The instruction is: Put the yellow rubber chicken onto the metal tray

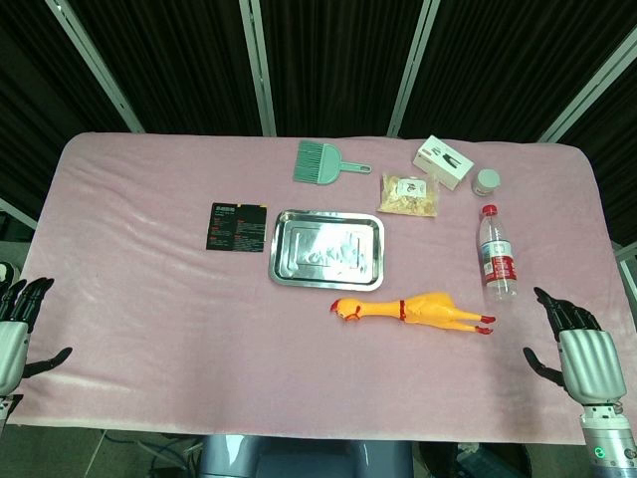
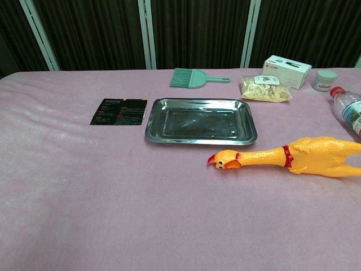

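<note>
Hands first: we see our left hand (image 1: 14,334) and right hand (image 1: 582,351) at the near table edge, fingers spread, empty, in the head view only. Chicken (image 2: 293,156) lies on the pink cloth (image 2: 84,192), just before the tray (image 2: 201,121); bottle (image 1: 497,262) lies beside its tail. Farther back: card (image 2: 119,111), brush (image 2: 192,78), snack bag (image 2: 265,88), box (image 2: 286,70), jar (image 2: 325,80), dark curtains (image 2: 197,28).

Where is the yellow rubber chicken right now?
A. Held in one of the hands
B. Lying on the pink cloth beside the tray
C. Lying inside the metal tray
B: the yellow rubber chicken lies on the pink cloth, outside the empty metal tray.
</note>
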`<state>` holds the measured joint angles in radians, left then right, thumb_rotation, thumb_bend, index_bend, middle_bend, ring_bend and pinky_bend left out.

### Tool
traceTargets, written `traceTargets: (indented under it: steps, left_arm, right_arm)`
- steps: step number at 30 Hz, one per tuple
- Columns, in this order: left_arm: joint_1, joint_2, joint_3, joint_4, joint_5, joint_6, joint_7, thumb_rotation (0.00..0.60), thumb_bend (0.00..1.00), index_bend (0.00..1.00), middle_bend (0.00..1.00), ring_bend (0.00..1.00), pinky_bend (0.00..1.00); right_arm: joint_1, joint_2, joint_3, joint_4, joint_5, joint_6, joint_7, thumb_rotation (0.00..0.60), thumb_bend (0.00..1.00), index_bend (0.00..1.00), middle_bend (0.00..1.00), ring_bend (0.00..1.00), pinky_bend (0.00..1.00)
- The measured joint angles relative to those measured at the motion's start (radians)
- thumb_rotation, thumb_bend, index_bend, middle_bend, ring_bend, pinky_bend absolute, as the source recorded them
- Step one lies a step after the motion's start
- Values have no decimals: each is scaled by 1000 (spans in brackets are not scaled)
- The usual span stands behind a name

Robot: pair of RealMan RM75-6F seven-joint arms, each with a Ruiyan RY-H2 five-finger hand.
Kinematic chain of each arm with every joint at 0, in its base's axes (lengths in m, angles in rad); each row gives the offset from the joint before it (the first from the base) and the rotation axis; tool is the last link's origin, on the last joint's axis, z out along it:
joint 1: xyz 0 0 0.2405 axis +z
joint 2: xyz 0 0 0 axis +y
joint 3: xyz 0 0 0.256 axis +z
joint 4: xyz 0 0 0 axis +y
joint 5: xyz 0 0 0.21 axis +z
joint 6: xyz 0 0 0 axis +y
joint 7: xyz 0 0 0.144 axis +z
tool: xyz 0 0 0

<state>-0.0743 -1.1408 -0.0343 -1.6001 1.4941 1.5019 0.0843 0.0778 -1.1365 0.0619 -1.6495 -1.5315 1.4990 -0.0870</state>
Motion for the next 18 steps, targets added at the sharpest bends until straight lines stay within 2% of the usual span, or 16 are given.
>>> traceTargets:
  steps: [18]
  left_arm:
    - [4,6,0,-17,12,13,4,600,13,83,94,48,30]
  right_arm:
    - [51,13,-3,-29,-58,-46,50,600,272,124,243,226,273]
